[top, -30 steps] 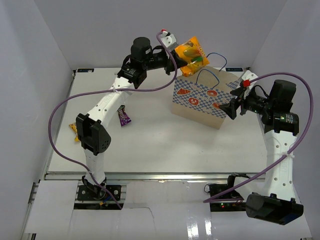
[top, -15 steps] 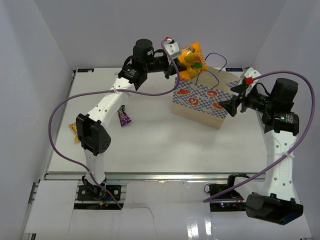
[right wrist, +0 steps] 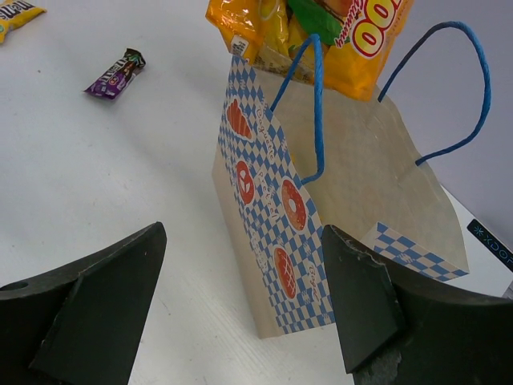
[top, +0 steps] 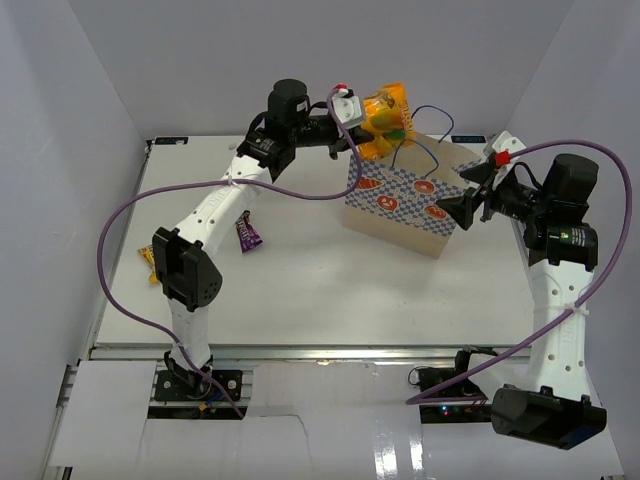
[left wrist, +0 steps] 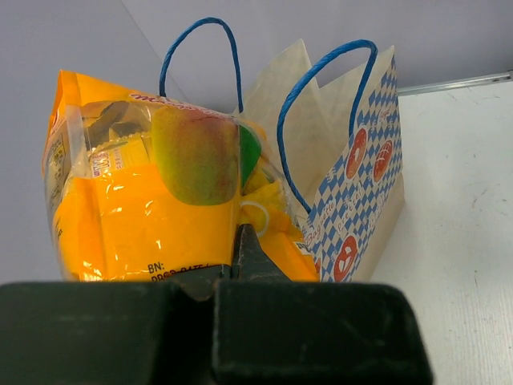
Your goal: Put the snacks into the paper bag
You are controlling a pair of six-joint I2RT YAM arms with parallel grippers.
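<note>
The paper bag (top: 400,200) stands upright at the back right of the table, its mouth open. My left gripper (top: 360,112) is shut on the orange crinkly bag (top: 386,118) and holds it in the air at the bag's far left rim, by the blue cord handles (left wrist: 321,120). The orange crinkly bag fills the left part of the left wrist view (left wrist: 152,208). My right gripper (top: 462,205) is open and empty, its jaws wide apart just off the paper bag's right end (right wrist: 272,216). The small purple candy packet (top: 247,232) and small yellow candy packet (top: 147,262) lie on the table at left. The green crinkly bag and yellow bar wrapper are out of view.
White walls enclose the table on the left, back and right. The left arm's purple cable (top: 130,210) loops over the left side of the table. The purple packet (right wrist: 116,74) and yellow packet (right wrist: 16,10) also show in the right wrist view.
My left gripper has lowered the orange crinkly bag a little and turned it edge-on, closer over the paper bag's handles. The right gripper has shifted slightly up by the bag's end.
</note>
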